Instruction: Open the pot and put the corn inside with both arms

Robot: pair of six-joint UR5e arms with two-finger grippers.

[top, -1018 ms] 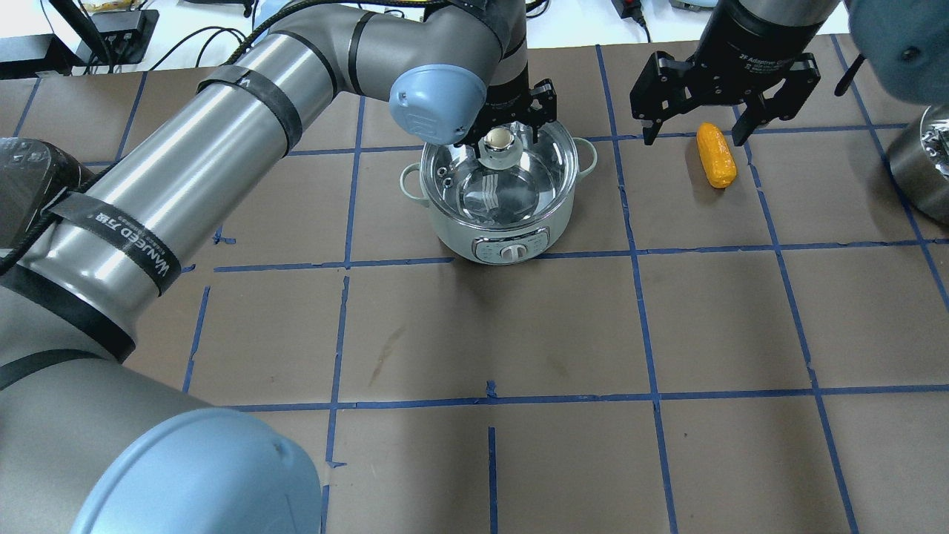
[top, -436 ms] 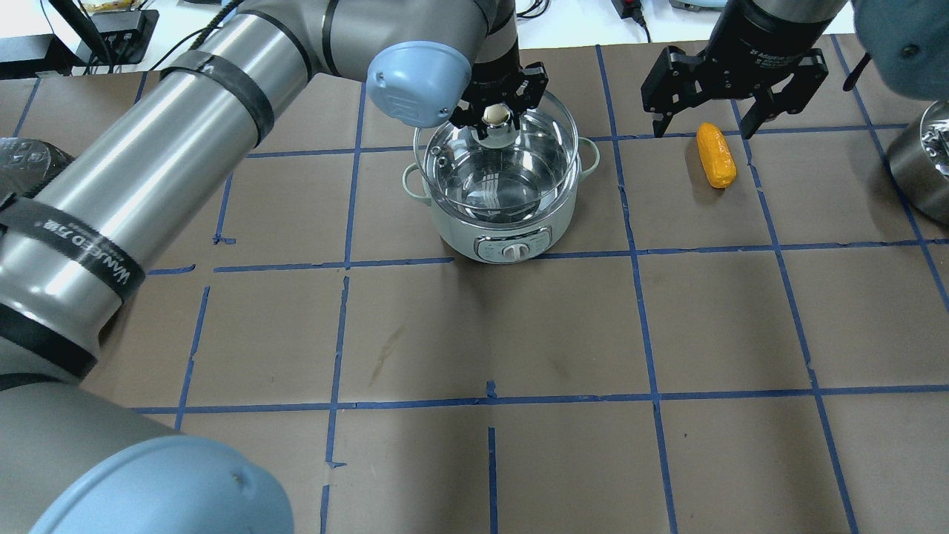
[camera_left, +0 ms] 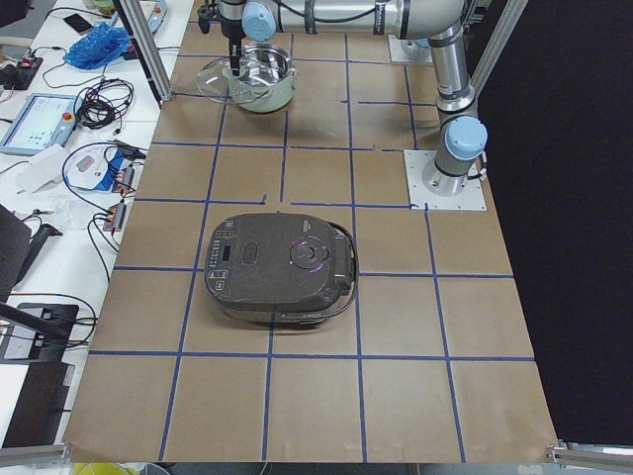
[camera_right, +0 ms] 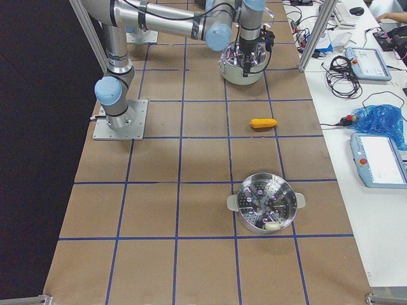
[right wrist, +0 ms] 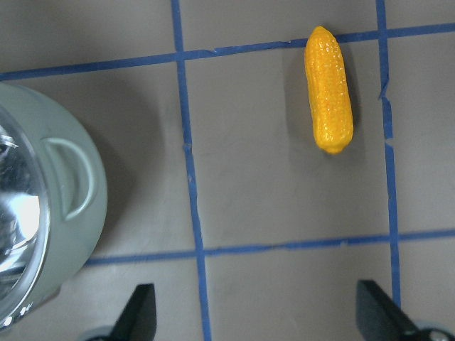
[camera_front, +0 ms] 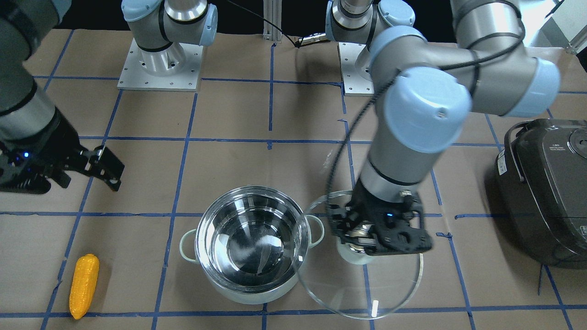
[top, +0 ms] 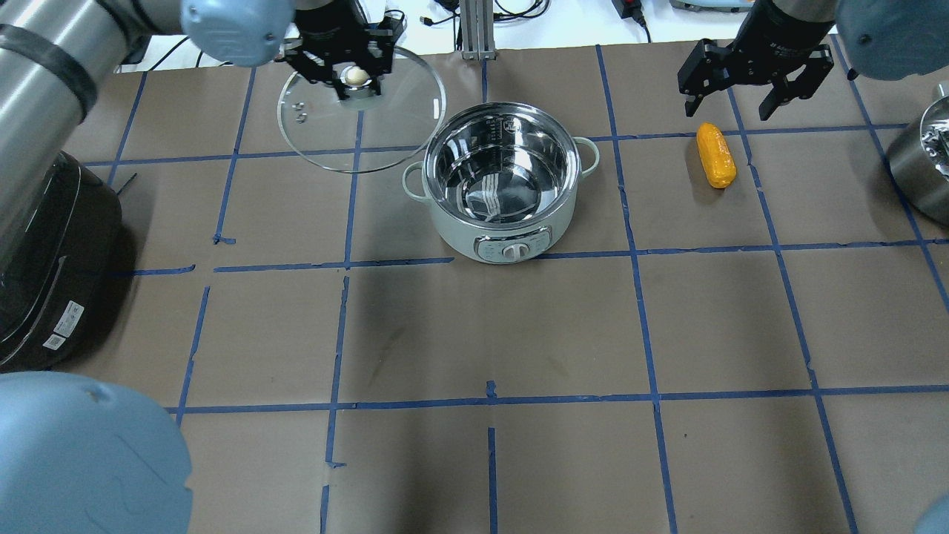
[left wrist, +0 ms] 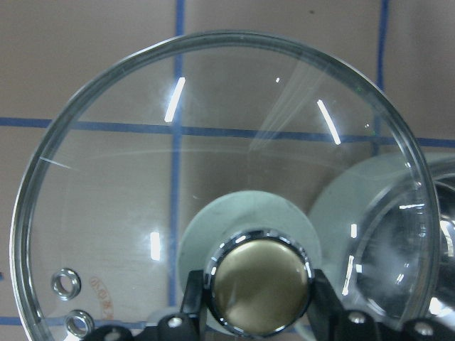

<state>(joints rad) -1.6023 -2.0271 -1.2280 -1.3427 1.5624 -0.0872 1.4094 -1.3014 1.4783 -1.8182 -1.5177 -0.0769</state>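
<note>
The steel pot [top: 504, 178] stands open at the table's far middle, empty inside; it also shows in the front view [camera_front: 250, 247]. My left gripper [top: 356, 76] is shut on the knob of the clear glass lid [top: 371, 141] and holds it in the air, left of the pot. The left wrist view shows the lid [left wrist: 213, 163] with the knob between my fingers. The orange-yellow corn [top: 716, 154] lies on the table right of the pot. My right gripper [top: 730, 111] hangs open just beyond and above the corn [right wrist: 328, 89].
A dark grey rice cooker [top: 52, 259] sits at the left edge. A second steel pot with a steamer insert [top: 919, 163] stands at the right edge. Blue tape lines grid the brown table cover.
My left gripper has lifted the lid off the pot and carried it left and away from the robot. My right gripper has shifted slightly back and stayed open over the corn.
</note>
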